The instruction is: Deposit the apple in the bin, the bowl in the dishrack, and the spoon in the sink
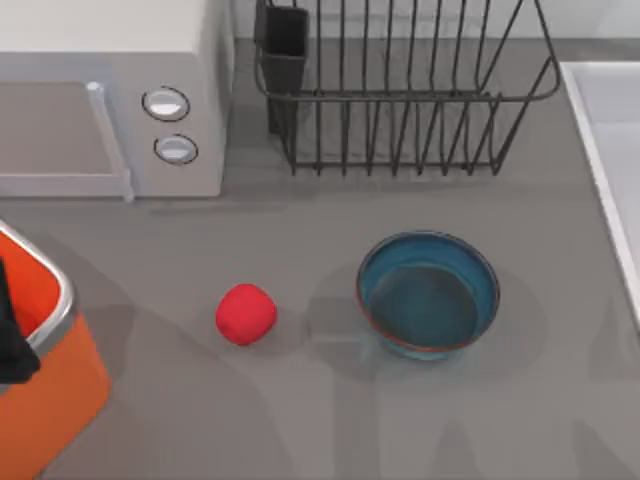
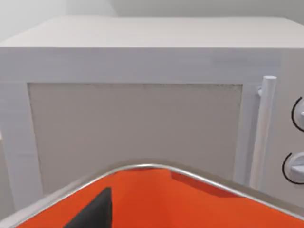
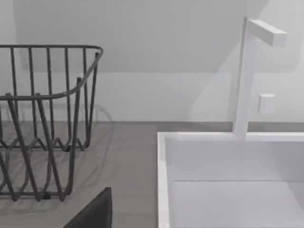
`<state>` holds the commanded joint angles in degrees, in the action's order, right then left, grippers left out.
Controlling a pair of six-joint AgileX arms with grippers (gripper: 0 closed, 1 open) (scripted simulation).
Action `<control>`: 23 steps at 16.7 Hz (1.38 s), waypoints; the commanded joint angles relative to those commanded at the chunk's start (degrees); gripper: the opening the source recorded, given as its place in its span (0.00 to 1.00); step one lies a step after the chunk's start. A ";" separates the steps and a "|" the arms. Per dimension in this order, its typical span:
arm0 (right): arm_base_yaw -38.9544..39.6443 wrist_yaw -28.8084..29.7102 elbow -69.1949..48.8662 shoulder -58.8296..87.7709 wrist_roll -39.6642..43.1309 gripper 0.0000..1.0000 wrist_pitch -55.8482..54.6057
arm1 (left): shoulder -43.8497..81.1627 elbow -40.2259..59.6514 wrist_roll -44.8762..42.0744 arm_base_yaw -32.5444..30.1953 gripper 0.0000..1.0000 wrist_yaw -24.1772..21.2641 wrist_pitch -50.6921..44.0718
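Note:
The red apple (image 1: 245, 314) lies on the grey table left of centre. To its right the blue bowl (image 1: 428, 295) stands upright, with nothing showing inside it. The orange bin (image 1: 55, 370) sits at the near left, and its silver rim (image 2: 142, 167) faces the microwave. A dark part of my left gripper (image 1: 10, 335) hangs over the bin at the left edge. The wire dishrack (image 1: 400, 100) stands at the back, with its black cup (image 1: 283, 45) at its left corner. The sink (image 1: 610, 130) runs along the right edge. A dark part of my right gripper (image 3: 92, 213) shows between the dishrack (image 3: 42, 118) and the sink (image 3: 228, 185). The spoon is out of view.
A white microwave (image 1: 110, 100) with two round knobs stands at the back left, with its door and handle (image 2: 263, 133) facing the bin. A white faucet (image 3: 247, 76) rises behind the sink. Open table lies in front of the apple and the bowl.

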<state>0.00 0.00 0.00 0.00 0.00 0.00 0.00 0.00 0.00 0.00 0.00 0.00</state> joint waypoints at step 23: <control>0.00 0.00 0.00 0.00 0.00 1.00 0.00 | 87.72 64.43 -3.22 -25.52 1.00 -0.69 -47.40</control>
<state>0.00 0.00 0.00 0.00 0.00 0.00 87.72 64.43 -3.22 -25.52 -0.69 -47.40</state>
